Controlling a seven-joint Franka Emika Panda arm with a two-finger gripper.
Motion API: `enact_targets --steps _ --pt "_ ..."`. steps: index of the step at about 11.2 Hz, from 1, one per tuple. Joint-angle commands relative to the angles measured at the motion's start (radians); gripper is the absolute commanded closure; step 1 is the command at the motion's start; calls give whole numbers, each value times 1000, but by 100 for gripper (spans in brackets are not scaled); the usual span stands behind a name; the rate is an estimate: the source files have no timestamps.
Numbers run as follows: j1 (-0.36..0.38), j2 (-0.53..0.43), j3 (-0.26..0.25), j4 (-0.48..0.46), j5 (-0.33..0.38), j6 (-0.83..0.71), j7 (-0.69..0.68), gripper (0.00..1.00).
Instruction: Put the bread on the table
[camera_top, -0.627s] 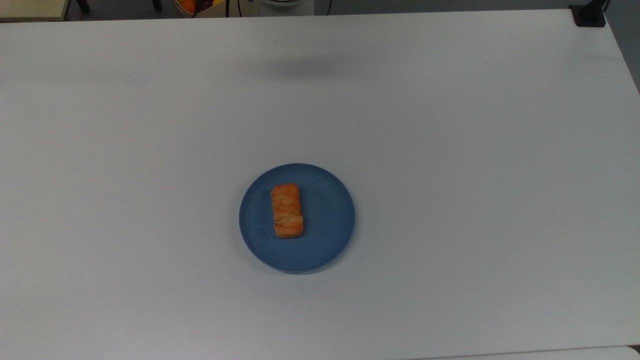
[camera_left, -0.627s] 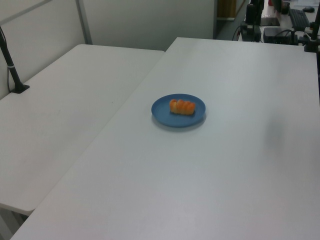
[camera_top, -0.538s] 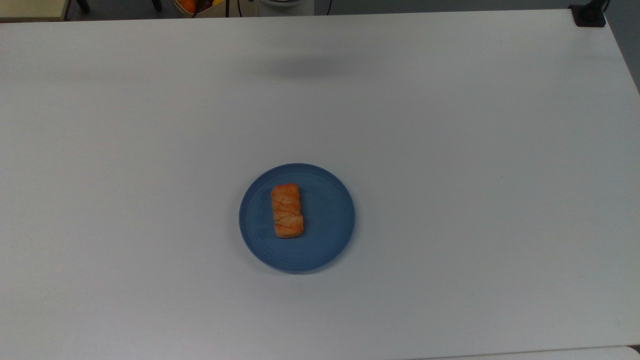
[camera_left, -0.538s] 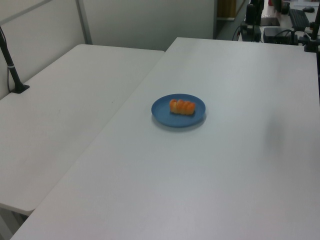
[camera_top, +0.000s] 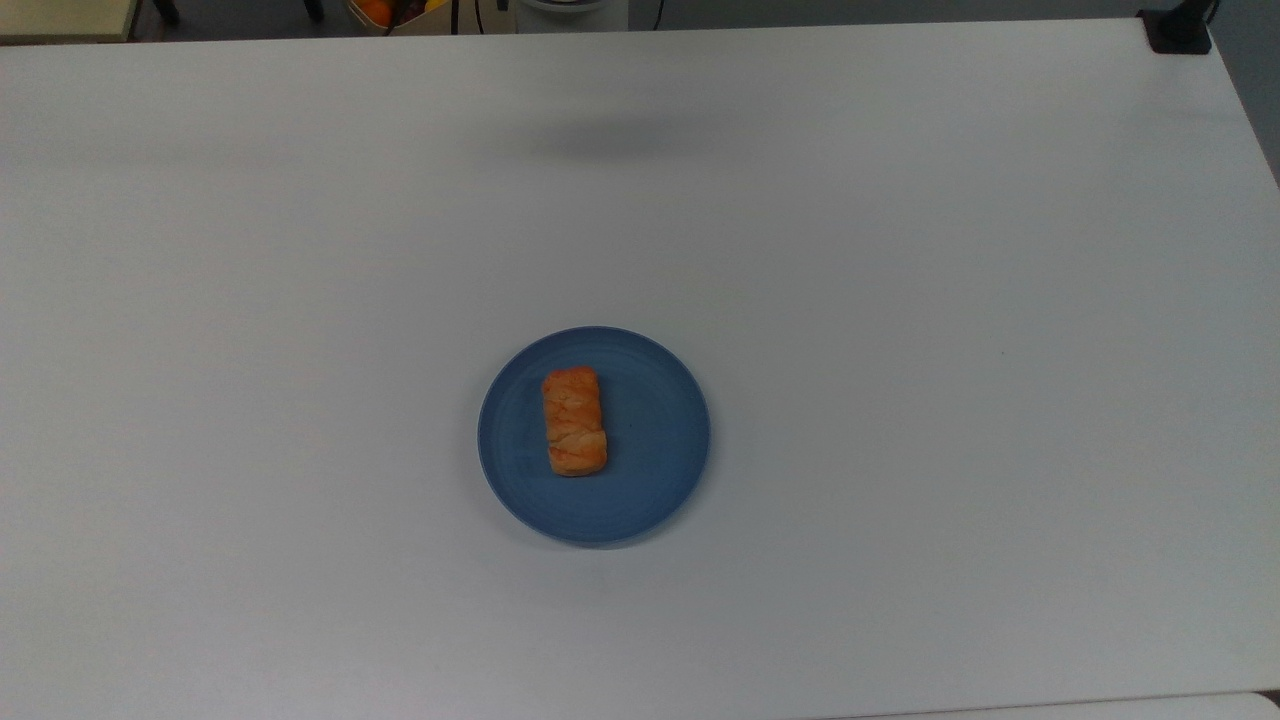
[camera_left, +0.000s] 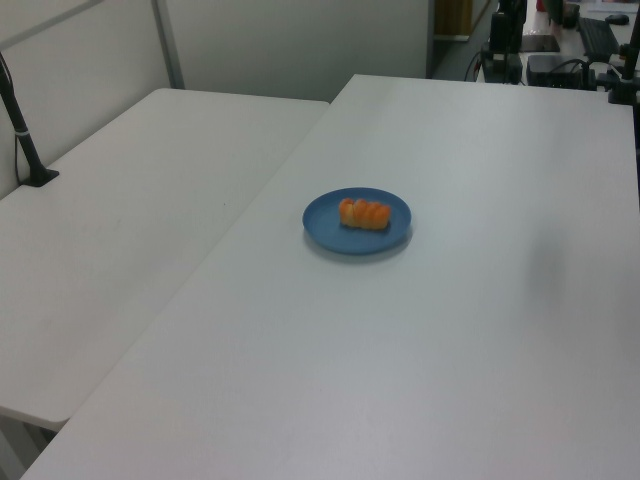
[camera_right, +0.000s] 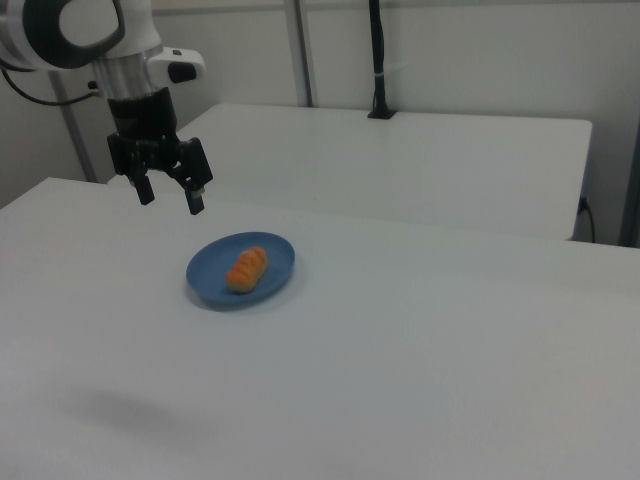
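Note:
The bread (camera_top: 574, 421) (camera_left: 364, 214) (camera_right: 247, 268), a small orange-golden loaf, lies on a round blue plate (camera_top: 650, 440) (camera_left: 325, 222) (camera_right: 277, 252), left of the plate's middle in the top view. The plate rests on the white table (camera_top: 900, 300) (camera_left: 450, 350) (camera_right: 420, 350). In the right view my gripper (camera_right: 170, 199) hangs in the air, up and to the left of the plate. Its two black fingers point down and stand open with nothing between them.
A second white table (camera_left: 120, 220) (camera_right: 400, 160) adjoins this one, with a black pole (camera_left: 22, 130) (camera_right: 377, 60) clamped at its far edge. A black clamp (camera_top: 1178, 28) sits at the top view's upper right corner. A soft shadow (camera_top: 610, 135) lies on the table.
The soft shadow near the table's far edge in the top view has stayed in place. The bread and plate have not moved.

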Motion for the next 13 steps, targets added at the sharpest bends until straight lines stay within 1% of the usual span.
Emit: enact_targets --steps 1,4,6,9,13 --pt "3 46 -1 10 0 103 5 0" --pt "7 114 2 10 8 251 6 0" --pt "9 161 1 10 26 367 5 0" --pt "13 250 5 10 28 463 -6 0" --pt "12 371 51 9 28 609 6 0"
